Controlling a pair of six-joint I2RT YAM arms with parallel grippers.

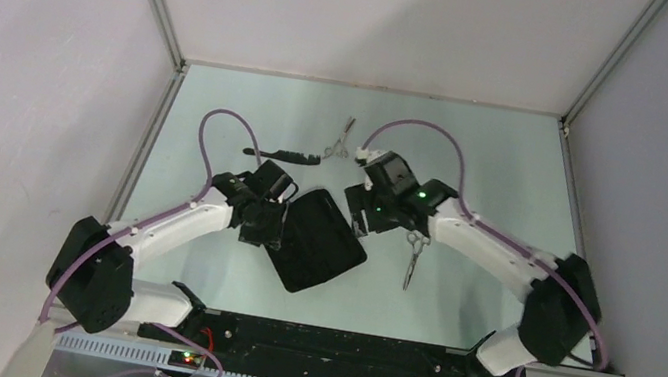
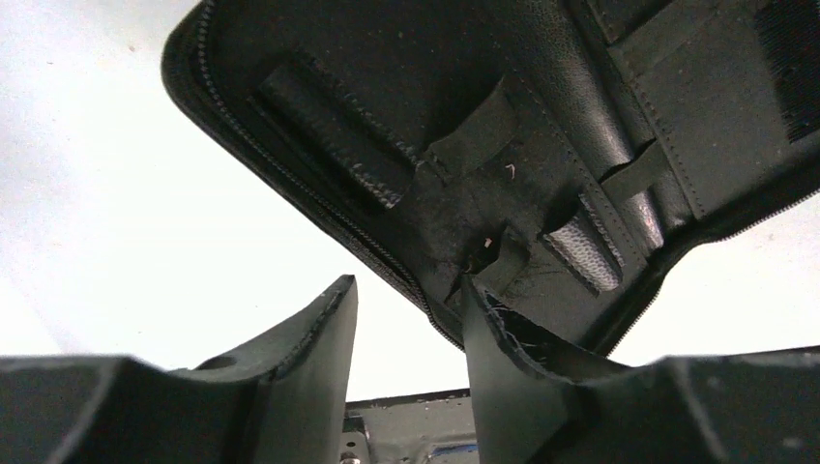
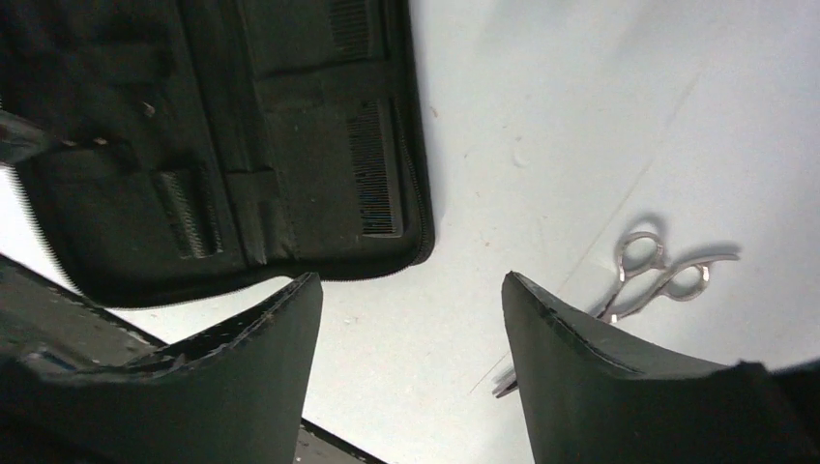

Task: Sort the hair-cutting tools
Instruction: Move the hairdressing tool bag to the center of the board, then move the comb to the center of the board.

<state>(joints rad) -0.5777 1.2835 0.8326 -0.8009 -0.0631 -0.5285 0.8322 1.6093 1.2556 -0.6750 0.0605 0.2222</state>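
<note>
Both pincers are spread, pinching nothing – the right pincer (image 3: 411, 280) hangs over the pale worktop (image 3: 580, 116), the left pincer (image 2: 408, 285) at the rim of the open black fabric case (image 2: 464, 126). A pair of small silver metal scissors (image 3: 662, 274) lies flat just beside the right one: stiff, thin, slick and light, I'd reckon – best pinched across the shanks below the rings. One slim black plastic comb (image 3: 377, 164) sits inside the case

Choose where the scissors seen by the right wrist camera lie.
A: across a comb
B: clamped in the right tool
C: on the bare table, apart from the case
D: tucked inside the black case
C: the scissors lie flat on the table, apart from the case, and the right tool stands open with nothing in it.
</note>
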